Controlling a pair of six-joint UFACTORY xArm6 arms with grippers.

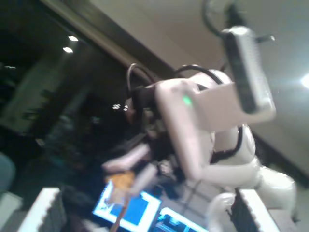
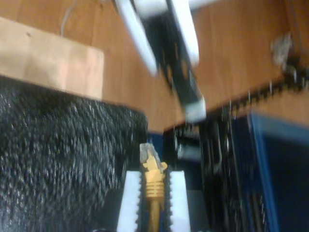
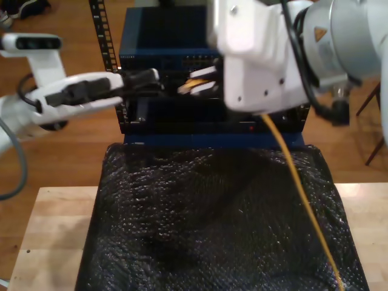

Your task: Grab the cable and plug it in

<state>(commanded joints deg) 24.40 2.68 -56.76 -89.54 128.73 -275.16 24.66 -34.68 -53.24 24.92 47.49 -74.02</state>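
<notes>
My second gripper (image 2: 153, 186) has its white fingers (image 2: 130, 198) clamped on the cable (image 2: 153, 193) just behind the clear plug (image 2: 148, 153), w/ the plug end held up by the front of the blue rack (image 3: 212, 118) at the far side of the scene. In the exterior view the cable runs down from there over the black mat (image 3: 212, 224) on the table (image 3: 48, 236) toward the near right corner. My first gripper (image 3: 148, 79) reaches in from the exterior view's left, tip near the rack front & just left of the plug; can't tell if its fingers are apart or together.

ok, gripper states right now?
My first gripper: open, nothing between the jaws.
My second gripper: closed on the cable.
</notes>
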